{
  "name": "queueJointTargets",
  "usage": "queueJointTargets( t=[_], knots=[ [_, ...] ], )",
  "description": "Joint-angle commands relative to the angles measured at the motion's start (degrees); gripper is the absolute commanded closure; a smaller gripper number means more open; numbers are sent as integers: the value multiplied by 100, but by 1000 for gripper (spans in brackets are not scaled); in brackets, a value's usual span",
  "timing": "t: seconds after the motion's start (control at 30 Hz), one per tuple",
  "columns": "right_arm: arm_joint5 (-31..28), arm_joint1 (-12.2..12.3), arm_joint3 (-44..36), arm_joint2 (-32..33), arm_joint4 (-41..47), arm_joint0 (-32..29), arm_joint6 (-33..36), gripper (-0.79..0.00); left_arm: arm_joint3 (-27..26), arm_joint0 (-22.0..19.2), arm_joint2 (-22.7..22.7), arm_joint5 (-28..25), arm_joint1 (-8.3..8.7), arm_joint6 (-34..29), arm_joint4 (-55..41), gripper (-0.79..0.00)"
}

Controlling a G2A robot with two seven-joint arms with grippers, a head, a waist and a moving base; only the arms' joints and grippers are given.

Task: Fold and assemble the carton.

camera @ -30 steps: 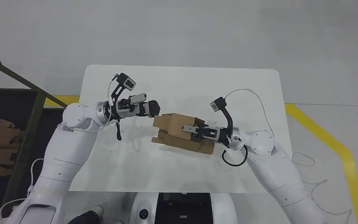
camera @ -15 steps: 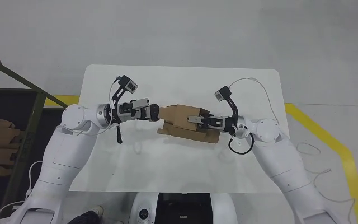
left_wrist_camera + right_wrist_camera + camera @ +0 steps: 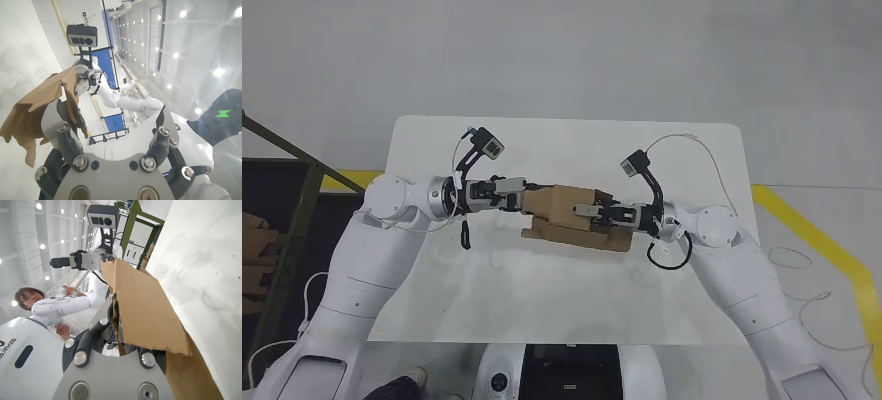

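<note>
Your right gripper clamped on carton top panel; your left gripper spread wide at opposite end, one finger tucked against ragged flap; carton sits between both arms, roughly mid-table.

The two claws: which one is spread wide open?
The left gripper: its fingers stand far apart at one end of the carton, while the right gripper is clamped on it.

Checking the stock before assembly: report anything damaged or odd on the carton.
The carton looks worn. Its flap edges are ragged and torn rather than clean-cut, as both wrist views show.
</note>
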Motion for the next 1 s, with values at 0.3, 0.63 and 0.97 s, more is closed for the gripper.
queueJointTargets(
  t=[0.3,0.63,0.97],
  knots=[
    [-40,-11,-117,-102,270,-20,310,0,131,-160,98,-68,-27,-32,44,-785],
    [-44,-46,-82,-267,495,35,597,0,213,-222,220,-134,-57,-16,83,-785],
    [-58,-29,62,-164,546,33,500,0,277,-298,222,-200,-70,44,118,-785]
  ],
)
